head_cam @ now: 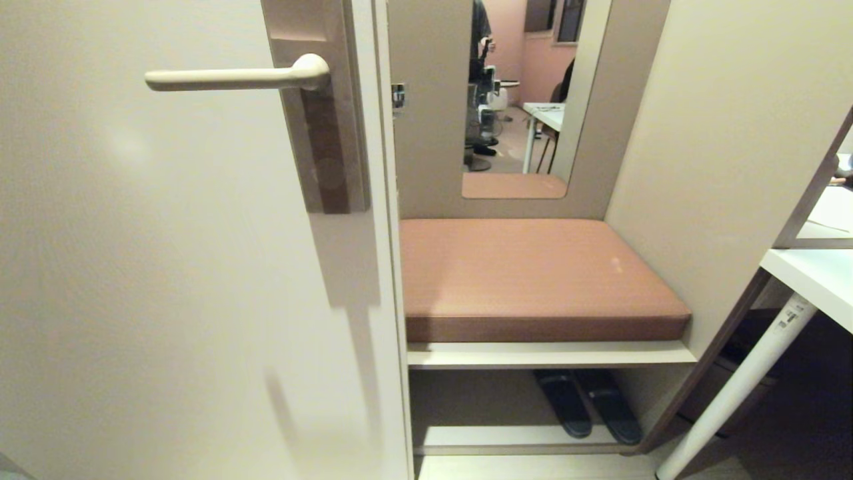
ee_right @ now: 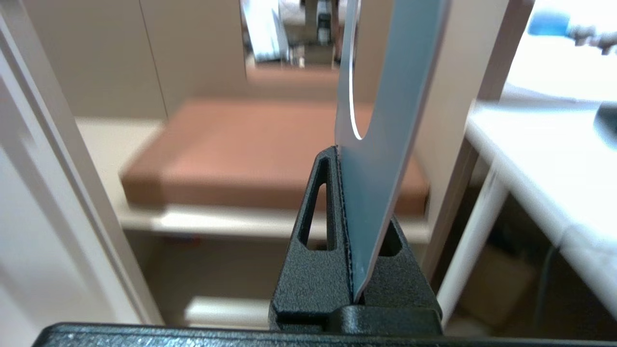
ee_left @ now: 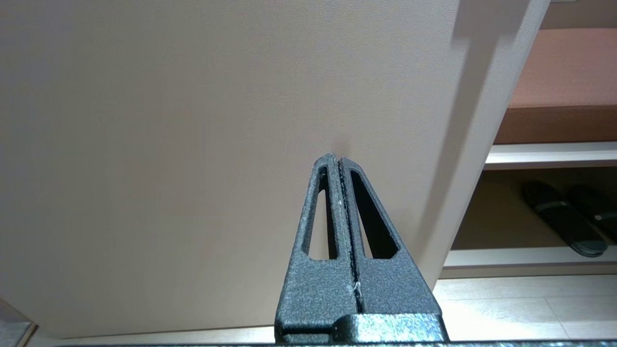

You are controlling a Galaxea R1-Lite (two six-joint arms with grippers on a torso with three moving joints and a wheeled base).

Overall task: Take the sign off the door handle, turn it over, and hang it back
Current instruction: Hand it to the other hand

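Sign (ee_right: 385, 144) off the handle (head_cam: 233, 79) and pinched edge-on in the right gripper (ee_right: 348, 159), its blue face showing and its hole just past the fingertips. The handle stands bare on its plate (head_cam: 330, 133), above and to the left of the bench cushion (head_cam: 533, 273); neither arm shows in the head view. The left gripper (ee_left: 338, 161) hangs closed and empty near the door (ee_left: 193, 144), below the handle. Judged from this, removal is done and the turn-over is in hand. The next move likely calls for showing the other face, then lining the hole up with the lever's free end.
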